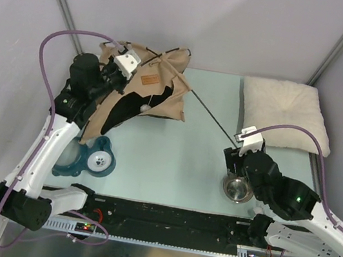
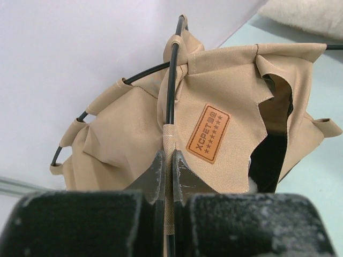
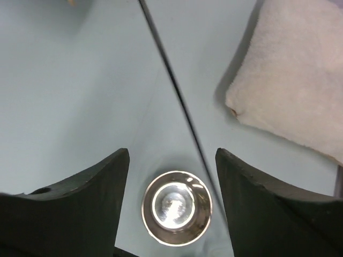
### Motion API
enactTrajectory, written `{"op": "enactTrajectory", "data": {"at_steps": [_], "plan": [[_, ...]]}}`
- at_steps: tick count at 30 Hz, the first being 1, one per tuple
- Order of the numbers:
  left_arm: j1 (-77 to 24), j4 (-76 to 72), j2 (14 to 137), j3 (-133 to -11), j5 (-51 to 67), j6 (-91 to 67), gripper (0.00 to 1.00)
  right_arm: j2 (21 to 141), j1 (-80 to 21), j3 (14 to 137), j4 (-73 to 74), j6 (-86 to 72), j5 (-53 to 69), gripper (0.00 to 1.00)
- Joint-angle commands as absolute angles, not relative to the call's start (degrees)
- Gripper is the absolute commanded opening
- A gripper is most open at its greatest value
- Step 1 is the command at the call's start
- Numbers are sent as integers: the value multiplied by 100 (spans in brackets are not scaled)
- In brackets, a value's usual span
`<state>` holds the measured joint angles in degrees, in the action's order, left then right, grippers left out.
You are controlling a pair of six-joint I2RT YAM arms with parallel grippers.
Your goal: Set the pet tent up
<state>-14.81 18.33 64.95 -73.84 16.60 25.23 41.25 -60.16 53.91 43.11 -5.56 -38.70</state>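
The pet tent [image 1: 158, 87] lies half collapsed at the back left of the table, tan fabric with a black lining and a brown label patch [image 2: 209, 133]. My left gripper [image 2: 168, 166] is shut on a tan sleeve of the tent with a black pole [image 2: 171, 80] running through it. In the top view the left gripper [image 1: 125, 64] sits on the tent's upper left side. One long thin pole [image 1: 212, 117] reaches from the tent toward my right gripper [image 1: 242, 146]. That right gripper [image 3: 171, 152] is open above the table. The pole [image 3: 179, 101] passes between its fingers untouched.
A cream pillow [image 1: 285, 114] lies at the back right, also seen in the right wrist view as the pillow [image 3: 300, 80]. A small steel bowl [image 1: 238, 190] stands below the right gripper. A blue pet bowl [image 1: 91, 158] sits by the left arm.
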Motion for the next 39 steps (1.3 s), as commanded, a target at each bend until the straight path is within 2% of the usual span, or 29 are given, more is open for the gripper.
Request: {"op": "enactTrajectory", "data": {"at_steps": [1, 7, 11, 18, 28, 31, 33, 39], "plan": [[-1364, 1121, 6236, -7019, 2276, 3693, 0, 4017, -5971, 5469, 3750, -540, -3386, 74], [-899, 481, 5776, -6390, 3021, 3947, 0, 3808, -5767, 5840, 3610, -737, -3094, 80], [-646, -353, 5482, -6077, 3439, 3389, 0, 3928, -5382, 6284, 3572, -937, -2716, 80], [-583, -1274, 5423, -6169, 3150, 2181, 0, 4062, -4858, 6525, 3463, -1211, -2217, 79], [-408, -1637, 5330, -5495, 4224, 3460, 0, 3741, -4534, 6557, 3491, -1422, -1949, 79], [-351, -1744, 5589, -5279, 4057, 3856, 1, 3781, -4357, 6563, 3541, -1439, -1730, 79], [-294, -1904, 5809, -5071, 3781, 3965, 5, 3846, -4262, 6558, 3592, -1478, -1590, 79], [-134, -2968, 6368, -4286, 3048, 4008, 7, 4052, -4118, 6554, 3664, -1584, -1274, 79]]}}
